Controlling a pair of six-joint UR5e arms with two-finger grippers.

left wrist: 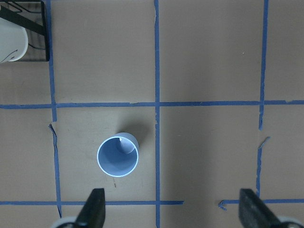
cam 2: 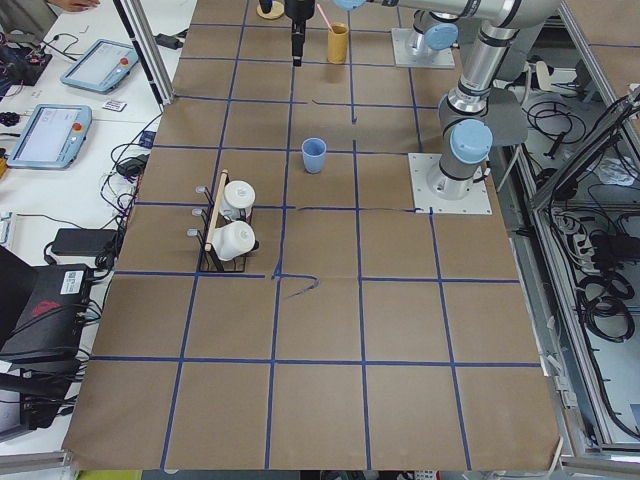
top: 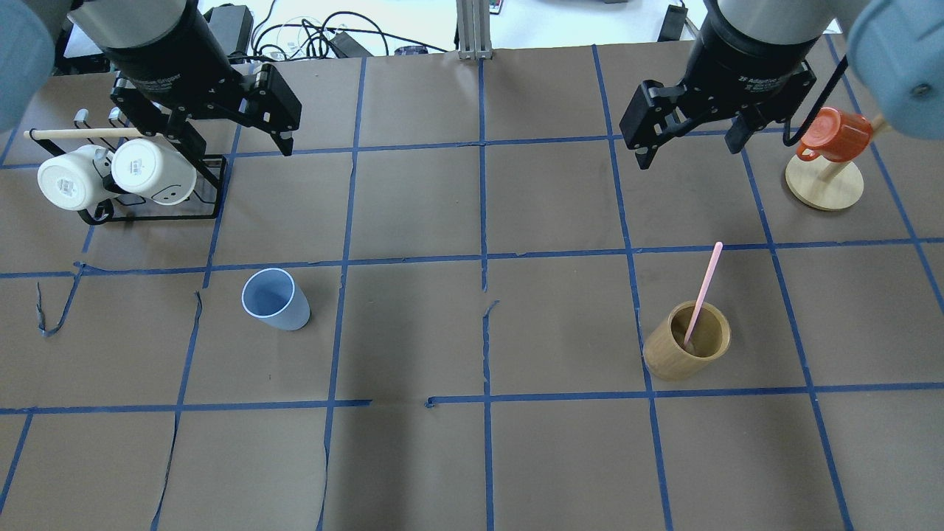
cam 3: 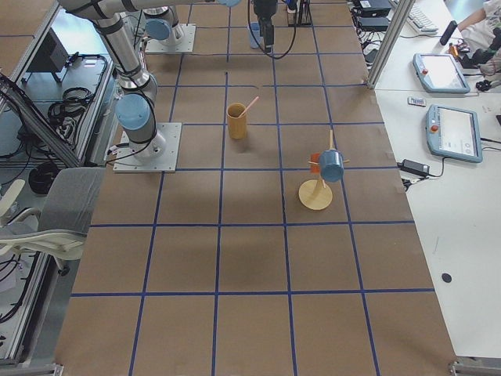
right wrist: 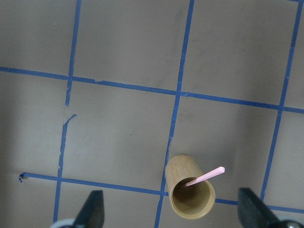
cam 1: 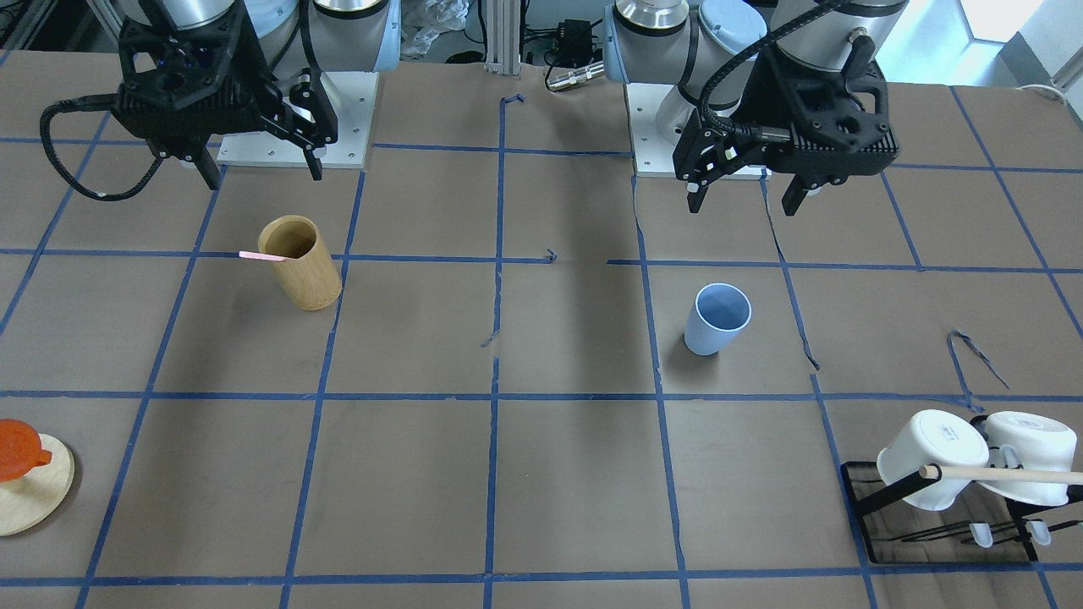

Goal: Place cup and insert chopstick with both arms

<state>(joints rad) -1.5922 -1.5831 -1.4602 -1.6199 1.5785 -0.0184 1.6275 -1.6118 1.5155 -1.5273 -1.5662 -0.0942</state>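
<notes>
Silver arms [cam 2: 482, 60] with pale-blue joint caps [cam 2: 468, 143]; black ribbed left gripper [cam 1: 743, 207] and right gripper [cam 1: 264, 178] trail black cables [cam 1: 63, 179].

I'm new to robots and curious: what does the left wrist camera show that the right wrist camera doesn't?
Only the left wrist view: an upright blue cup, plus a corner of a black rack with a white mug. Only the right wrist view: a wooden holder with a pink chopstick leaning in it. Both: the brown table, blue tape lines, and an open tool at the bottom, the left tool or the right tool.
</notes>
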